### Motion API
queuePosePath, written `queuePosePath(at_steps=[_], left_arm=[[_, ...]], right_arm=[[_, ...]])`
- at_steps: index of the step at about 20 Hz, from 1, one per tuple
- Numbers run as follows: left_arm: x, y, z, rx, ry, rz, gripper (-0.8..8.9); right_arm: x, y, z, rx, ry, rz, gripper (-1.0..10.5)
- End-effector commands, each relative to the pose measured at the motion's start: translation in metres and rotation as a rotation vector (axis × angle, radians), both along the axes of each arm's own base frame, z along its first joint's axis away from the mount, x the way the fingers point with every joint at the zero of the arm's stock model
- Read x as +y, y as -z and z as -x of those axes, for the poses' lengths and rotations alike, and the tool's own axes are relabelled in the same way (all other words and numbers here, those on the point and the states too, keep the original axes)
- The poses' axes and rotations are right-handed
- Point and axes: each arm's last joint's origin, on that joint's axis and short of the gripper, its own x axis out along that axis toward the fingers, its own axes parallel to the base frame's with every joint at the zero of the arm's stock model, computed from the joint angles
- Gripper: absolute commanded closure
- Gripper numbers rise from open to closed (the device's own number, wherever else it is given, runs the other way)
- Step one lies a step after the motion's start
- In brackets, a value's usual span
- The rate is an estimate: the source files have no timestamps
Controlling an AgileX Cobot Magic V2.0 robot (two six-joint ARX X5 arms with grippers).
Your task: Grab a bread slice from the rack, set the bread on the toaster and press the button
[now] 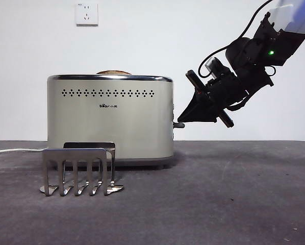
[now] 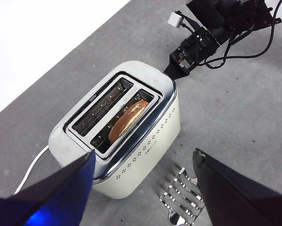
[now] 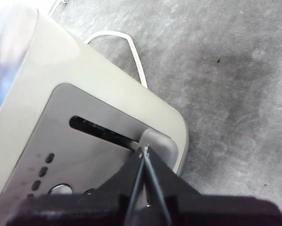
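The cream toaster [image 1: 109, 117] stands on the grey table. The slice of bread [image 1: 113, 72] sits in one of its slots, and only the brown domed top shows above the chrome rim. In the left wrist view the bread [image 2: 129, 120] is in the slot nearer the row of holes. The silver rack [image 1: 80, 171] stands empty in front of the toaster. My right gripper [image 1: 180, 120] is shut, its tips touching the grey side lever [image 3: 157, 141] near the lower end of its slot. My left gripper [image 2: 143, 154] is open and empty, high above the toaster [image 2: 131, 155].
A white power cord [image 1: 15, 150] runs from the toaster's left side across the table. A wall socket [image 1: 86, 14] is on the white wall behind. The right arm [image 1: 254, 56] slants down from the upper right.
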Motion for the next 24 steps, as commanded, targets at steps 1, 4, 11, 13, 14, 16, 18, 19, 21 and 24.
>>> queuePosePath(at_steps=[1, 4, 11, 13, 14, 16, 18, 19, 21, 24], left_arm=[[0.000, 0.000, 0.000, 0.007, -0.004, 0.005, 4.67], [0.000, 0.000, 0.000, 0.007, -0.004, 0.005, 4.67], [0.000, 0.000, 0.000, 0.006, -0.004, 0.004, 4.67], [0.000, 0.000, 0.000, 0.006, -0.004, 0.004, 4.67], [0.000, 0.000, 0.000, 0.007, -0.004, 0.004, 4.67], [0.000, 0.000, 0.000, 0.010, -0.004, 0.003, 4.67], [0.001, 0.001, 0.001, 0.021, -0.004, -0.002, 4.67], [0.001, 0.002, 0.001, 0.026, -0.004, -0.004, 4.67], [0.001, 0.002, 0.002, 0.042, -0.012, 0.000, 4.67], [0.001, 0.004, 0.003, 0.061, -0.018, -0.001, 4.67]], right_arm=[[0.002, 0.028, 0.004, 0.092, 0.002, 0.043, 9.6], [0.002, 0.027, 0.003, 0.085, 0.002, 0.040, 9.6], [-0.004, -0.039, 0.013, -0.079, 0.015, -0.007, 9.6], [-0.011, -0.076, 0.027, -0.143, 0.025, -0.021, 9.6], [-0.014, -0.095, 0.037, -0.166, 0.025, -0.024, 9.6], [-0.020, -0.130, 0.064, -0.195, 0.011, -0.008, 9.6], [-0.027, -0.158, 0.097, -0.190, -0.013, 0.024, 9.6], [-0.030, -0.169, 0.114, -0.179, -0.027, 0.044, 9.6], [-0.034, -0.186, 0.150, -0.166, -0.078, 0.091, 9.6], [-0.040, -0.200, 0.189, -0.142, -0.133, 0.135, 9.6]])
